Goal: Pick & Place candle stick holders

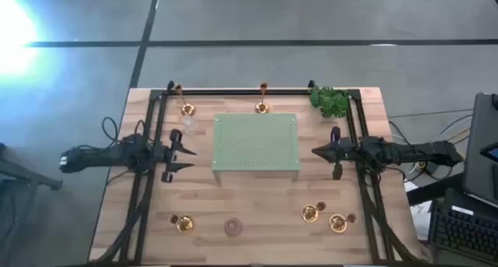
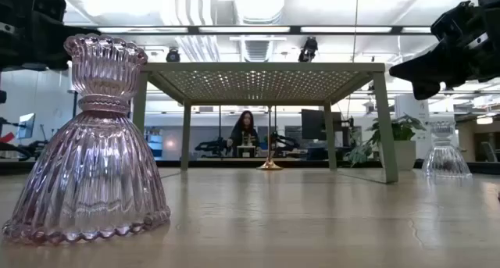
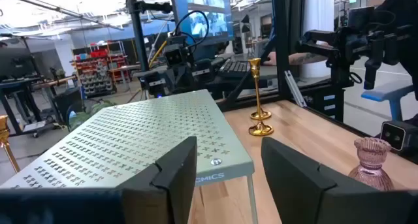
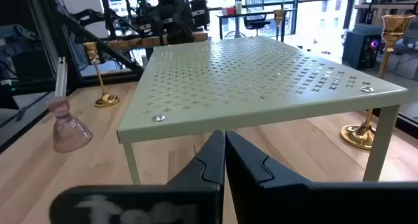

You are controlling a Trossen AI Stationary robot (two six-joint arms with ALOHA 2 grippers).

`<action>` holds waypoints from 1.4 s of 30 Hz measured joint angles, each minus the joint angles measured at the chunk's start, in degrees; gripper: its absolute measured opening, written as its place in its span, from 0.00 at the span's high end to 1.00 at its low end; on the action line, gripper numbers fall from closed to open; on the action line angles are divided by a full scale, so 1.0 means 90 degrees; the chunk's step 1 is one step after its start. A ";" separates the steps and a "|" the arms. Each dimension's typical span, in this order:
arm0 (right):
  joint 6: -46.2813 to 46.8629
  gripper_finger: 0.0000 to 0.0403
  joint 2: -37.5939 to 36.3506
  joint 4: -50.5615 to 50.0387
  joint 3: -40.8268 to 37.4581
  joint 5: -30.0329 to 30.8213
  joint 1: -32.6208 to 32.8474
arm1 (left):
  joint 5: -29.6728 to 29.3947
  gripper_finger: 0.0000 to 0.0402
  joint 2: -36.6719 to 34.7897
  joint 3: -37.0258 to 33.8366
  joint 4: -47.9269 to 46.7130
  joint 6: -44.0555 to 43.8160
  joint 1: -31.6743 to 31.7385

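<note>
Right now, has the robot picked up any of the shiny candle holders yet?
Not yet. The pale green tray holds nothing. No holder is in hand: the left gripper hangs open beside the tray, the right gripper shut on its other side. All the picking is left: the gold holders and the pink glass holder stand on the table.

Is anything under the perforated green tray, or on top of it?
Nothing lies on top of the tray. In the low view the tabletop beneath looks bare; the brass holder seen between its legs appears to stand behind it.
</note>
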 joint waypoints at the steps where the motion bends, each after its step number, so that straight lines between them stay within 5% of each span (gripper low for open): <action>1: -0.0002 0.98 0.0000 0.0000 -0.0002 -0.0001 0.0000 | -0.0002 0.56 -0.0002 0.0000 0.0000 0.0000 0.0000; 36: -0.0002 0.98 0.0000 0.0001 0.0000 -0.0002 0.0000 | 0.0000 0.56 0.0000 0.0000 0.0000 0.0000 0.0000; 42: -0.0024 0.98 0.0007 0.0677 -0.0002 0.0006 0.0000 | -0.0002 0.56 -0.0001 0.0000 0.0000 0.0002 0.0000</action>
